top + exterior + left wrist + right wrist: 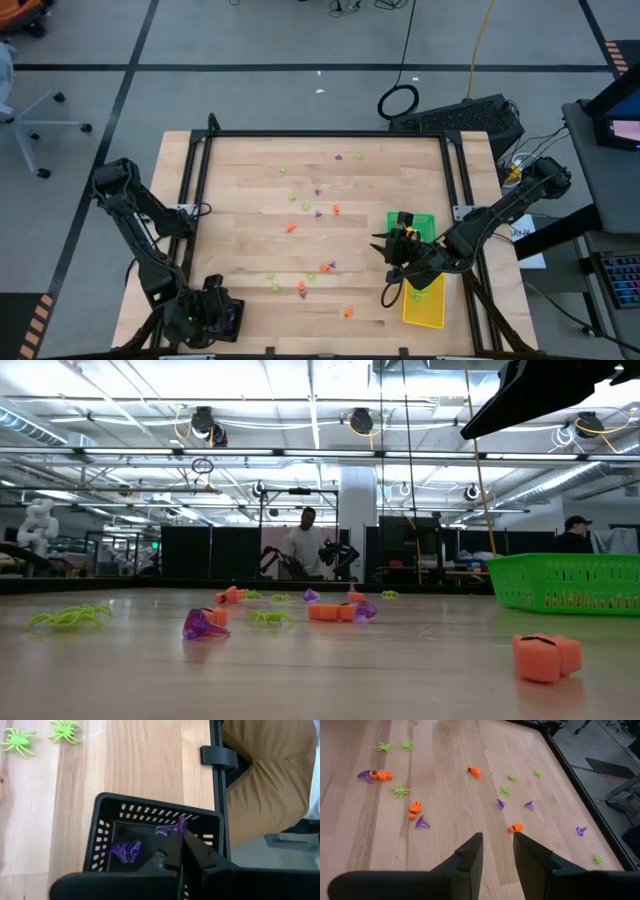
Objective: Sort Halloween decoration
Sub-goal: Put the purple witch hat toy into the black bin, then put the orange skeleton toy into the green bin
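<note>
The Halloween decoration lies scattered over the wooden table: orange pieces (414, 809), purple pieces (422, 823) and lime green spiders (400, 789). At the table's near left corner my left gripper (181, 837) hangs over a black tray (150, 802), shut on a purple trinket (167, 830). Another purple trinket (125, 851) lies on that tray's floor. My right gripper (497, 842) stands open above the table by the green tray (425, 222) and the yellow tray (428, 305), with nothing between its fingers. My left gripper pinches the purple trinket between its two fingertips (192, 845), and a curled part of it (164, 830) sticks out past them. The fingers slant down into the black tray from above. The trinket sits over the tray's inside, near its far wall.
A person's tan trouser leg (260, 780) stands just beyond the table's black frame (216, 775) by the black tray. More trinkets lie mid-table (322, 268). In the low view the green tray (570, 582) stands at the right, and people stand in the room behind.
</note>
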Motion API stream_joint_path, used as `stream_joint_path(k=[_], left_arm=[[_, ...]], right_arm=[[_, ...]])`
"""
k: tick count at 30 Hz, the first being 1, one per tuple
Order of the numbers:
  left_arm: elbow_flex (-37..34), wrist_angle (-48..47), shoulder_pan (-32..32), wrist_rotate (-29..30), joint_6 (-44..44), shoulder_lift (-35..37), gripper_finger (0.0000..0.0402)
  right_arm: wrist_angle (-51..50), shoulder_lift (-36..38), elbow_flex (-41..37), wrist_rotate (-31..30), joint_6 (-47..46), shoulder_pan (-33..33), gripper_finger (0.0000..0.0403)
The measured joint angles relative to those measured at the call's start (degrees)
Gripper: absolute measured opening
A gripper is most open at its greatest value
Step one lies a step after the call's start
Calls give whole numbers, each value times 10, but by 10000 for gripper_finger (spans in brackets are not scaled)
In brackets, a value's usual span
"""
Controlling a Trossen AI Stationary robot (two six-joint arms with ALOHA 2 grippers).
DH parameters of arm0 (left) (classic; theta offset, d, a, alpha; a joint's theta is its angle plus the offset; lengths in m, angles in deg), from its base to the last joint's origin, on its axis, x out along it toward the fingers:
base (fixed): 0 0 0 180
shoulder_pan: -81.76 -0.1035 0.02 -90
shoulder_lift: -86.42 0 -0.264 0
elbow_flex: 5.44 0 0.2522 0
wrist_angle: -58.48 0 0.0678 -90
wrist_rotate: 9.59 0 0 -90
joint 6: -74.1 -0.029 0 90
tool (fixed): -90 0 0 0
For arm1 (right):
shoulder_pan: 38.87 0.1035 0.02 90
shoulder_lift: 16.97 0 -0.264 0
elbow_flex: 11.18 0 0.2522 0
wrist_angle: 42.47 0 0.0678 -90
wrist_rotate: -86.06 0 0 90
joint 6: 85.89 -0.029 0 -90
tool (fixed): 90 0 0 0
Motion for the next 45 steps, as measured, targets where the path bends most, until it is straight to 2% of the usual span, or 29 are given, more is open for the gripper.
stream_joint_path(k=[12, 15, 21, 27, 34, 37, 45], left_arm=[[0, 1, -17, -70, -10, 1, 127], [1, 1, -31, -92, -46, 6, 135], [23, 2, -72, -91, -58, 29, 137], [52, 3, -116, -21, -165, 42, 137], [39, -2, -156, 98, -302, 42, 137], [33, -14, -173, 121, -316, 42, 137], [25, -13, -204, 131, -289, 25, 137]], right_arm=[[0, 0, 0, 0, 0, 0, 93], [0, 0, 0, 0, 0, 0, 93], [4, 0, 0, 0, 0, 0, 93], [7, 0, 0, 0, 0, 0, 93], [8, -12, 0, 0, 2, 0, 93], [13, -22, 0, 0, 7, -3, 93], [50, -40, 0, 1, 30, -15, 93]])
